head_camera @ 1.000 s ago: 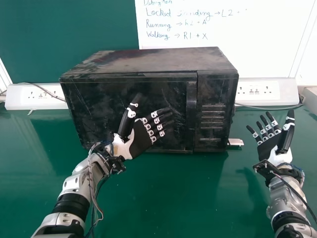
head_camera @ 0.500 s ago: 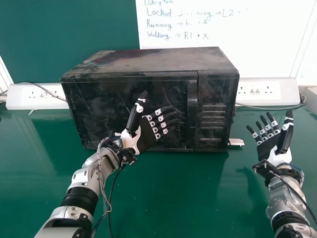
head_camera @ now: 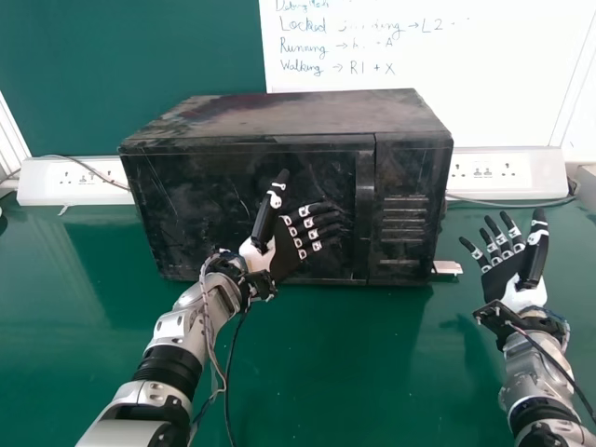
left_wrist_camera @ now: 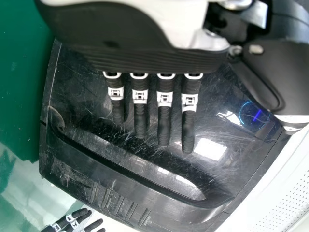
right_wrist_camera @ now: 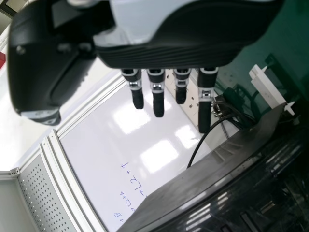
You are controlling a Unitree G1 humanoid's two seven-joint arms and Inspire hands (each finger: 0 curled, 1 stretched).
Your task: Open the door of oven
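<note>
I had left fingers [head_camera: 321, 220] straight, shut oven door [head_camera: 196, 205] behind them, handle [head_camera: 364, 209] just past their tips; right fingers [head_camera: 515, 233] wide, counter [head_camera: 326, 372] below.

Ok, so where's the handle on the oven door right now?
In the head view, the handle runs up and down along the right side of the oven door, between the left robot hand and the slotted panel.

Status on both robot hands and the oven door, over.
Left robot hand open, before oven door. Right robot hand open, off to the right. Door shut; nothing seen between left fingers and handle.
</note>
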